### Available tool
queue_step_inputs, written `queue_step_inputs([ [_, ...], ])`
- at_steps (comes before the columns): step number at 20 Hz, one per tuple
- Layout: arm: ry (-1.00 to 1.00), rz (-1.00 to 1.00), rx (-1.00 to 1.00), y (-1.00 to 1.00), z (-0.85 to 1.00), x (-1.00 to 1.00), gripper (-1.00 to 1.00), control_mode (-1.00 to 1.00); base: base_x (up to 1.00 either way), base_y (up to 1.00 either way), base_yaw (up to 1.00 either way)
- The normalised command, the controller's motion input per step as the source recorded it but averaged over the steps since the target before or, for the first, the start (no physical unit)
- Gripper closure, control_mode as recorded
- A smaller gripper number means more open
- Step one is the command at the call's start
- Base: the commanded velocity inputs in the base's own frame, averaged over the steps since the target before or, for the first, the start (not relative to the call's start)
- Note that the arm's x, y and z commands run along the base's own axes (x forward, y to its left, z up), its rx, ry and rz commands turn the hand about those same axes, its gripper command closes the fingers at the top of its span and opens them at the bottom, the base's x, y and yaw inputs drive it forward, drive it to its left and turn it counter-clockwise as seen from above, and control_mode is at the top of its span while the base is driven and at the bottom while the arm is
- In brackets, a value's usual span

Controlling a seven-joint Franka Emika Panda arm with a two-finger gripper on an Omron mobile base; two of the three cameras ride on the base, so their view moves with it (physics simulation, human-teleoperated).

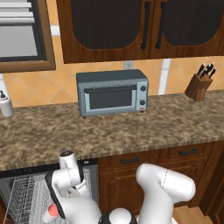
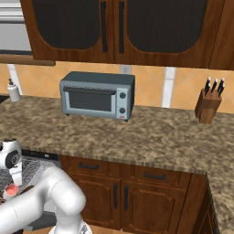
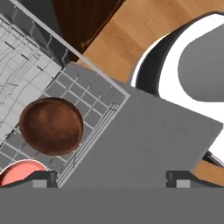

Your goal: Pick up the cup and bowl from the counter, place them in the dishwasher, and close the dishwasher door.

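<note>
Brown bowl (image 3: 51, 126): sits in the rack (image 3: 89, 107) beside the cup (image 3: 22, 173).
Jaws: spread wide — empty.
Risk: door (image 3: 153, 144) snags the arm while closing.

Grey toaster oven (image 1: 112, 92) against the tiled backsplash; knife block (image 1: 199, 86) to its right; white dispenser bottle (image 1: 5, 104) far left.

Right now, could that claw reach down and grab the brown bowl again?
Probably yes. The claw is open just above the wire rack, and the bowl sits there uncovered, beside the cup, with nothing above it.
</note>
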Motion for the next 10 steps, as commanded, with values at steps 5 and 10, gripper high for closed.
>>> queue_step_inputs([
  [5, -0.03, 0.27, 0.00, -0.03, 0.26, -0.27, -1.00, -1.00, 0.00, 0.00, 0.00],
  [10, -0.05, 0.00, 0.01, -0.01, 0.15, -0.04, -1.00, -1.00, 0.00, 0.00, 0.00],
])
